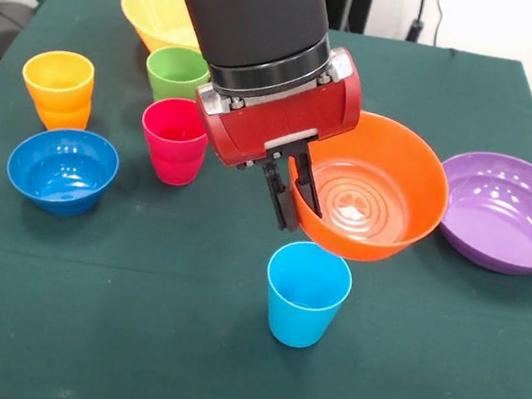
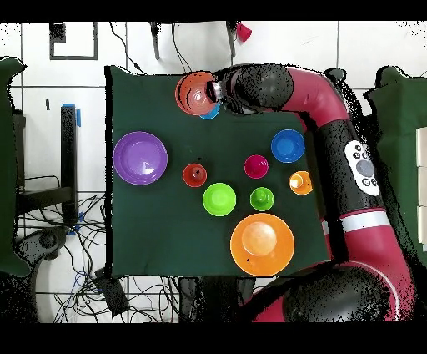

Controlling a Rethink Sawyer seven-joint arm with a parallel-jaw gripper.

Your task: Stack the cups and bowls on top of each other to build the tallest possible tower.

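My gripper (image 1: 293, 196) is shut on the left rim of the orange bowl (image 1: 374, 186), one finger inside and one outside. The bowl hangs tilted in the air, just above the light blue cup (image 1: 306, 292), which stands upright near the table's front edge. Whether the bowl touches the cup I cannot tell. From overhead the orange bowl (image 2: 197, 92) covers most of the light blue cup (image 2: 211, 112). Nothing stands stacked on the table.
The purple bowl (image 1: 512, 213) lies at the right. At the left are the blue bowl (image 1: 61, 167), yellow-orange cup (image 1: 58, 88), magenta cup (image 1: 174, 139), green cup (image 1: 177, 72) and yellow bowl (image 1: 160, 6). Overhead also shows a light green bowl (image 2: 218, 199) and an orange-red cup (image 2: 194, 174).
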